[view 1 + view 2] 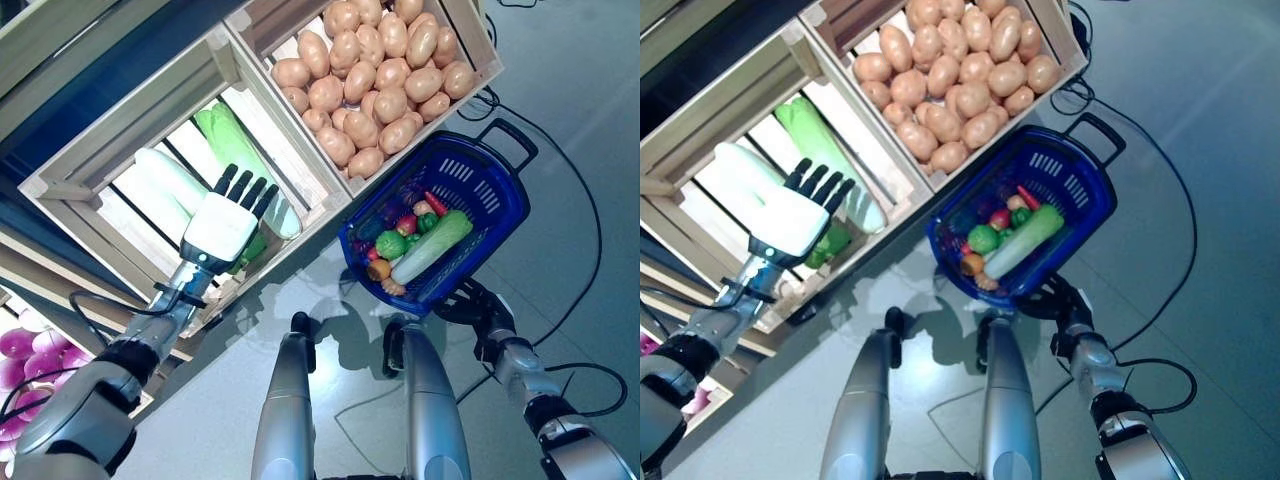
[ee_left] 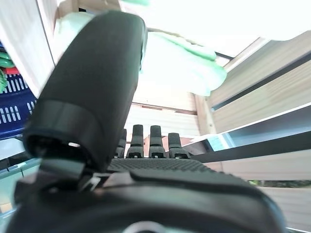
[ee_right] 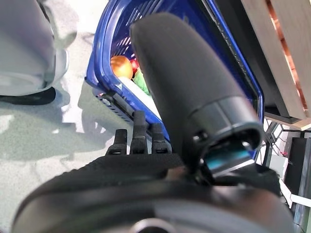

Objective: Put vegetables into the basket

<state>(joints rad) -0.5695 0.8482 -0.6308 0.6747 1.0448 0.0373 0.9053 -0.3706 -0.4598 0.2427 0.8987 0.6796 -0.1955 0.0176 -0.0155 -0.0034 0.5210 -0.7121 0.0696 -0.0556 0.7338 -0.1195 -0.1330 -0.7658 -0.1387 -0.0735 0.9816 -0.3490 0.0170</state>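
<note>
The blue basket (image 1: 497, 196) hangs beside the crates with several vegetables in it: a long white-green one (image 1: 432, 245), a green pepper (image 1: 390, 243), a red chilli (image 1: 436, 203). My right hand (image 1: 480, 308) is under its near rim, with the fingers (image 3: 138, 138) straight and open. Stretched out with straight fingers, my left hand (image 1: 222, 228) hovers over the wooden crate (image 1: 120, 130) that holds a long white vegetable (image 1: 165, 175) and a pale green one (image 1: 235, 140). It holds nothing. In the left wrist view the pale green vegetable (image 2: 184, 63) lies just past the fingers (image 2: 150, 143).
A second crate (image 1: 487, 68) full of potatoes (image 1: 370, 80) stands right of the first, directly above the basket. Purple onions (image 1: 25, 345) lie on a lower shelf at the far left. The basket's handle (image 1: 510, 140) sticks out over the grey floor (image 1: 580, 120).
</note>
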